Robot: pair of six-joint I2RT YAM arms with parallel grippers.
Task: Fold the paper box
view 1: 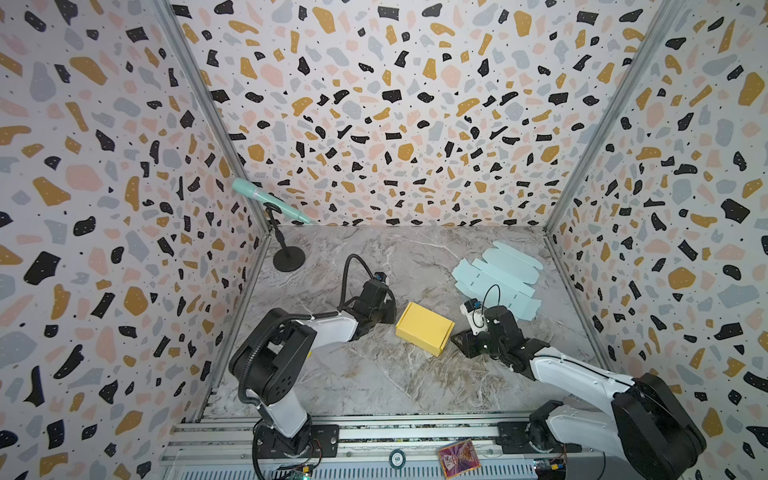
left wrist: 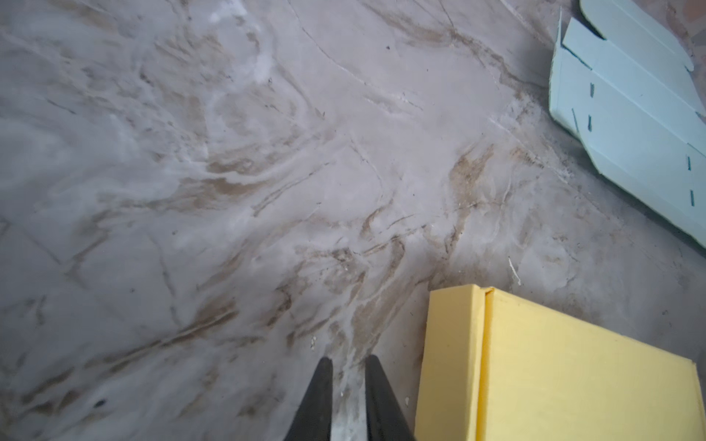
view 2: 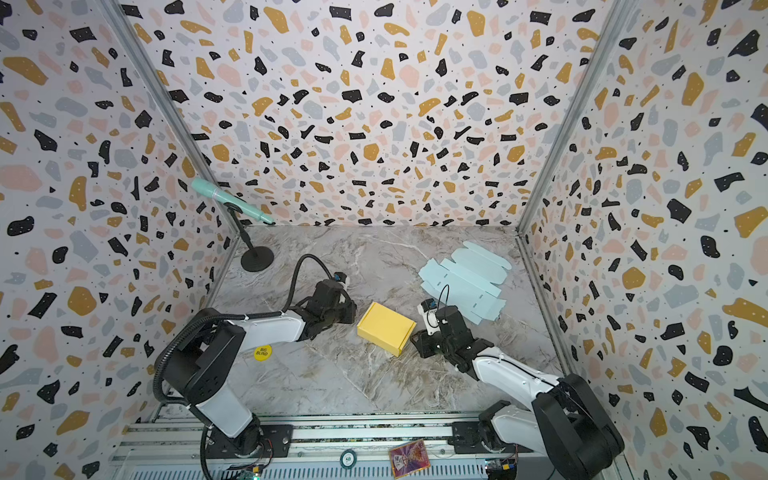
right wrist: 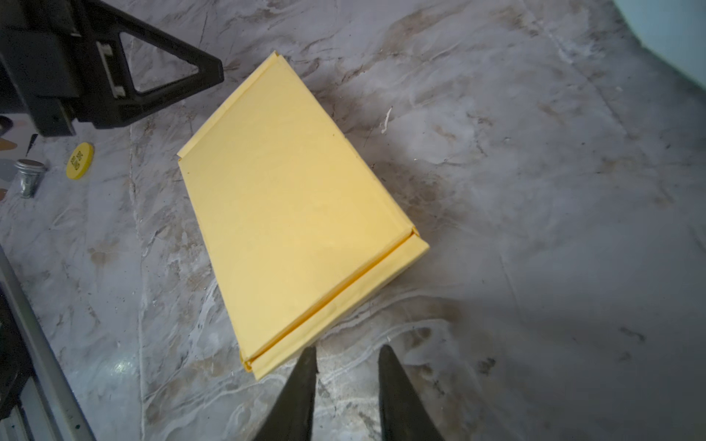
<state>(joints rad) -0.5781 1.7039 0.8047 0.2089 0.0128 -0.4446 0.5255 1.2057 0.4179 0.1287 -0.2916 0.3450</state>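
Patterned walls (view 1: 104, 208) close the bench (view 1: 374, 374) in on three sides, and a metal rail (view 1: 374, 432) runs along its front edge. The widest bare stretch lies between that rail and the box. A second lies at the back middle, between the microphone stand (view 1: 289, 258) and the blue sheets.

The left arm (view 1: 291, 332) reaches in from the front left and the right arm (view 1: 561, 365) from the front right. Both end low, one on each side of the box.

A stack of flat pale blue cardboard sheets (view 1: 498, 278) lies at the back right, near the right wall.

The yellow paper box (view 1: 424, 328) sits mid-bench, folded closed and lying flat, turned at an angle to the bench edges.

The left jaws stand narrowly parted just beside one short end of the box, grasping nothing; bare bench shows between them. The right jaws are parted a little wider and also empty. One tip sits at the box's other short end, and I cannot tell whether it touches.

The right wrist view shows the whole lid (right wrist: 290, 214) with a seam at each short end. The left wrist view shows two corners (left wrist: 573, 374) and the dark slots in the sheets (left wrist: 630, 114).

A round yellow token (view 2: 262, 352) shows beside the left arm in a top view and in the right wrist view (right wrist: 79, 160). Only the right wrist view shows the small metal cylinder (right wrist: 29, 177) next to it.
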